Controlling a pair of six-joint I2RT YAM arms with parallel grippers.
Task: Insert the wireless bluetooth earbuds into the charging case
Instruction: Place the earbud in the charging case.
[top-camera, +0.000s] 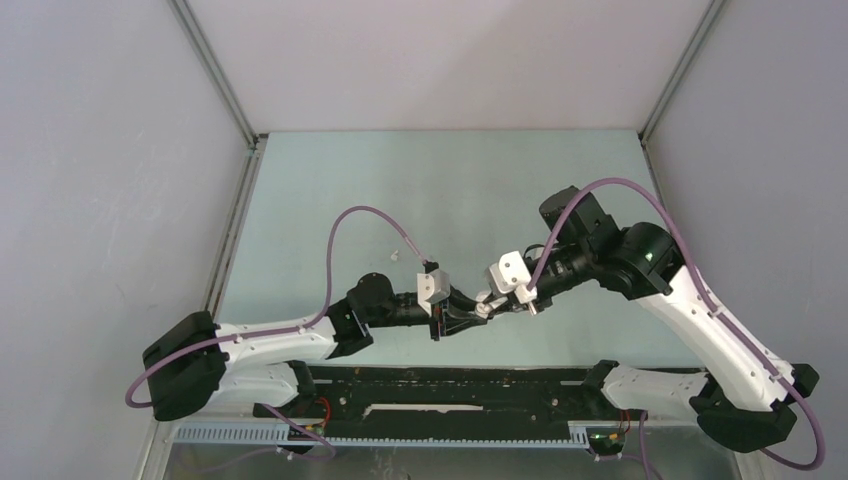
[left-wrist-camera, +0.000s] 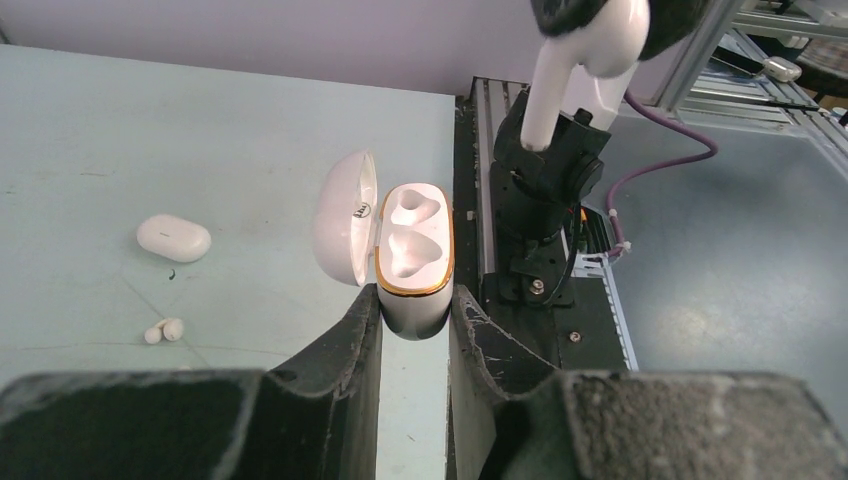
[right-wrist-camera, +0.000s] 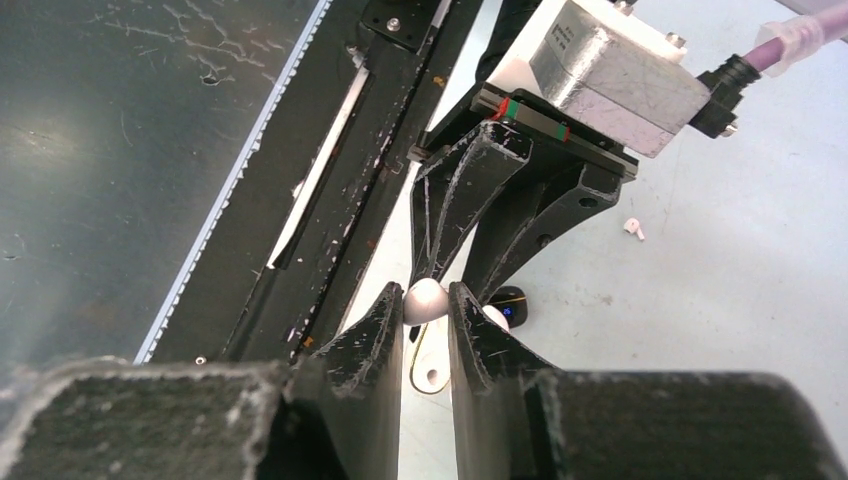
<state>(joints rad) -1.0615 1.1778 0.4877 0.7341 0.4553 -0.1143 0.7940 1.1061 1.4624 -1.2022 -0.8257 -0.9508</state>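
My left gripper (left-wrist-camera: 413, 300) is shut on the lower body of a white charging case (left-wrist-camera: 413, 255) with a gold rim. The case's lid stands open to the left and both of its wells show empty. My right gripper (right-wrist-camera: 426, 296) is shut on a white earbud (right-wrist-camera: 422, 303) by its head, with the stem (left-wrist-camera: 545, 100) pointing down toward the case from above and beyond it. In the right wrist view the gold-rimmed case (right-wrist-camera: 430, 375) lies just below the held earbud. In the top view the two grippers (top-camera: 452, 322) (top-camera: 487, 308) meet near the table's front edge.
A closed white case (left-wrist-camera: 174, 238) and two small white earbuds (left-wrist-camera: 163, 330) lie on the table to the left. A black case with a blue light (right-wrist-camera: 512, 306) sits behind the right fingers, and a loose white earbud (right-wrist-camera: 633, 228) lies farther out. The black base rail (left-wrist-camera: 520, 200) runs beside the case.
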